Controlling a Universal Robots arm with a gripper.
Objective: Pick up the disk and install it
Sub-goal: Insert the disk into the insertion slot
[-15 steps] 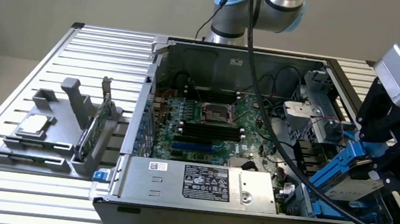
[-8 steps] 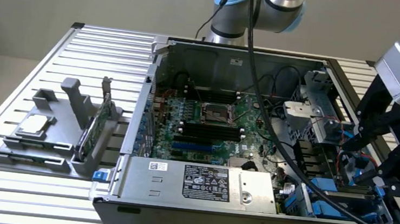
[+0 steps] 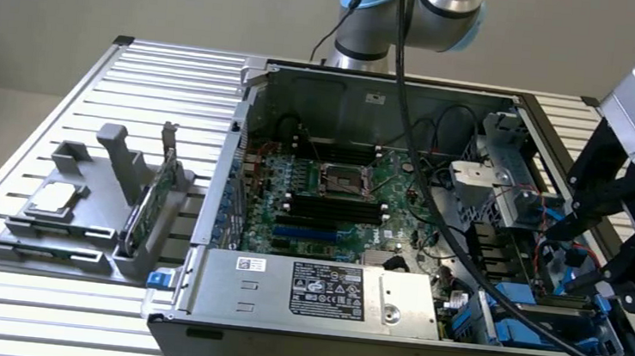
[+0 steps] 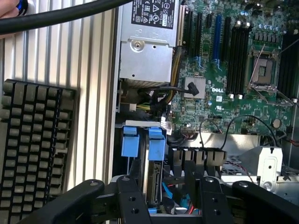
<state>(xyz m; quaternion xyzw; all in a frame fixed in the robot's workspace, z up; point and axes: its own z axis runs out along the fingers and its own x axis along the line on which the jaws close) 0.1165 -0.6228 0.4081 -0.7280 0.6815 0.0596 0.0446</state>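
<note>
The disk (image 4: 153, 173) stands on edge in the drive bay at the corner of the open computer case, its bright blue carrier tab (image 4: 156, 143) at its end. In the exterior view the disk (image 3: 525, 327) shows as blue plastic around a silver face in the case's front corner on the exterior view's right. My gripper (image 4: 170, 201) hovers just over it, open. Its black fingers (image 4: 132, 201) stand wide apart, either side of the disk's edge, and grip nothing. In the exterior view my gripper (image 3: 603, 294) hangs above that bay.
A silver power supply (image 3: 320, 290) and the green motherboard (image 3: 339, 197) lie inside the case. A black cable (image 3: 435, 214) crosses over them. A grey holder (image 3: 73, 208) with a square chip and a green card (image 3: 148, 206) stands on the slatted table. A keyboard (image 4: 32, 149) lies beside the case.
</note>
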